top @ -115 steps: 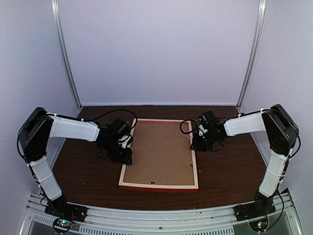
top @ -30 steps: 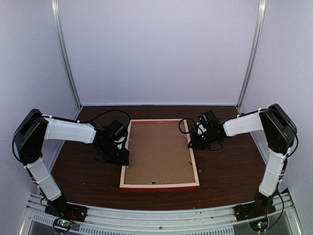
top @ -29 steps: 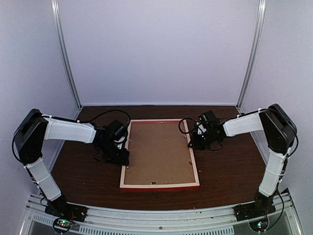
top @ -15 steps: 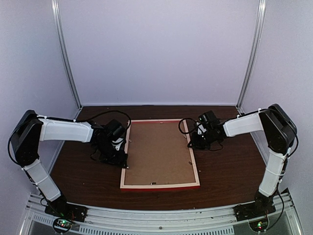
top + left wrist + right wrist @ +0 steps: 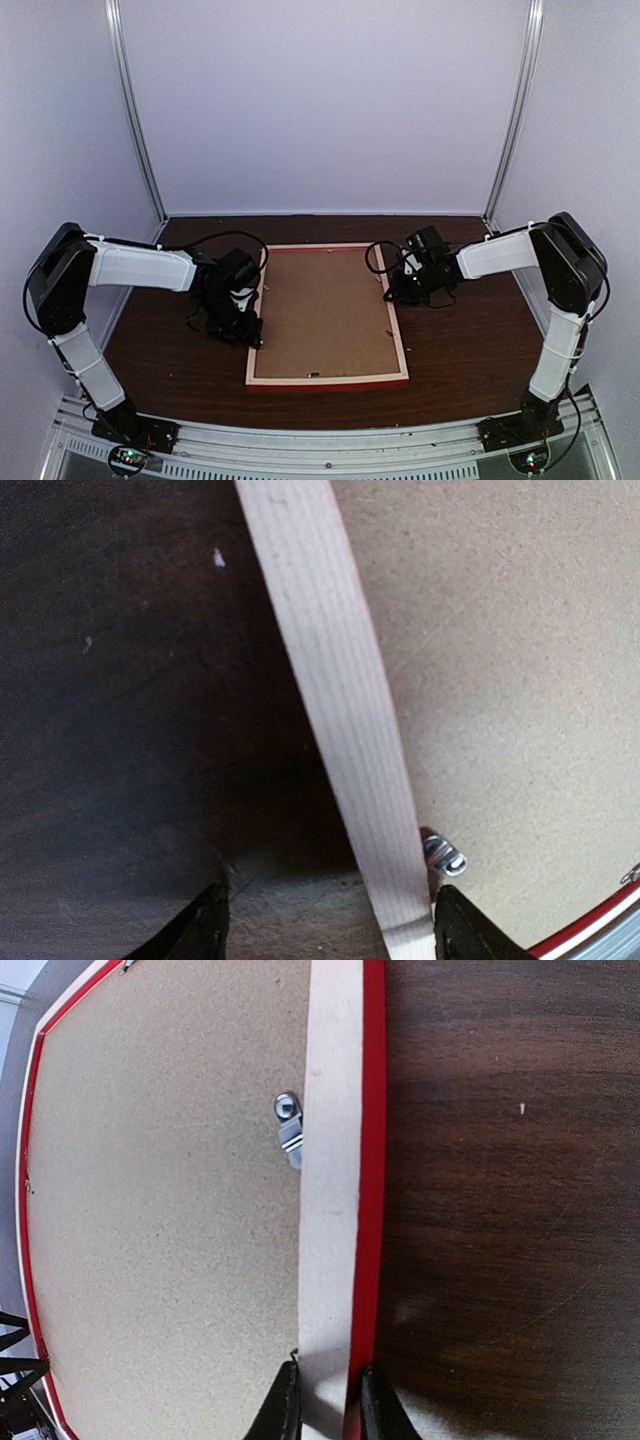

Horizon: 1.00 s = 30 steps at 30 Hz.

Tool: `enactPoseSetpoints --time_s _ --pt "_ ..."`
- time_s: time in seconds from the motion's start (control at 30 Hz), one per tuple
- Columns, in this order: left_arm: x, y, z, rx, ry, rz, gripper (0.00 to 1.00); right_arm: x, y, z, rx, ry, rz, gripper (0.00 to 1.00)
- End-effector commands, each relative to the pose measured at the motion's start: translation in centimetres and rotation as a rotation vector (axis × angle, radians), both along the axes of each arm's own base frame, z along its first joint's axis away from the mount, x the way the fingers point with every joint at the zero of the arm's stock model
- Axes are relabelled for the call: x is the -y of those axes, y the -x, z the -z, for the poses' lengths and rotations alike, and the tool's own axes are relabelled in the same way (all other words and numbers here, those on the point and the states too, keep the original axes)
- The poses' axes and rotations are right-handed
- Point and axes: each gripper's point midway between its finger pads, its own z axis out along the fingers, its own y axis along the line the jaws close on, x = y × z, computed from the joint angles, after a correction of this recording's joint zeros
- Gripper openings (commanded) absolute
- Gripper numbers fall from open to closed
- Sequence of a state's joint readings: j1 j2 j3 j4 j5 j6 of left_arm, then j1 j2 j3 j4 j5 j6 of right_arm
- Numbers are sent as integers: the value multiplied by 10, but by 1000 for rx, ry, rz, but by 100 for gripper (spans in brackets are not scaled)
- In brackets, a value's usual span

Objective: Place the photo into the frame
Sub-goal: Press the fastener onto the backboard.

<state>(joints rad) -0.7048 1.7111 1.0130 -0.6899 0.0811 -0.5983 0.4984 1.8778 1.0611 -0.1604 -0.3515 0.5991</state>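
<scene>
The frame [image 5: 399, 335] lies face down on the table, pale back up, with a red edge showing. A plain brown backing board [image 5: 325, 310] fills it. The photo is hidden. My left gripper [image 5: 247, 326] is open at the frame's left rail; in the left wrist view the pale rail [image 5: 330, 660] runs between the spread fingers of the gripper [image 5: 330, 935], close to the right finger. My right gripper [image 5: 392, 290] is shut on the right rail [image 5: 330, 1160]; its fingers pinch the rail from both sides at the gripper [image 5: 328, 1410].
The dark wooden table [image 5: 460, 340] carries the frame in its middle. Small metal turn clips [image 5: 443, 853] [image 5: 288, 1130] sit on the backing board [image 5: 160, 1210] beside the rails. Purple walls with metal posts close in the back and sides.
The frame has turned slightly counterclockwise since the oldest frame. My left gripper drew slightly left half a second ago and is now back at the left rail. The right arm stays put.
</scene>
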Motion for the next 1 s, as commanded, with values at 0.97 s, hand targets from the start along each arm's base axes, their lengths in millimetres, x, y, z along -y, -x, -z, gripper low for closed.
enactPoseSetpoints --time_s 0.97 --pt "22 -41 9 122 1 -18 60 18 36 61 -188 93 -8 0"
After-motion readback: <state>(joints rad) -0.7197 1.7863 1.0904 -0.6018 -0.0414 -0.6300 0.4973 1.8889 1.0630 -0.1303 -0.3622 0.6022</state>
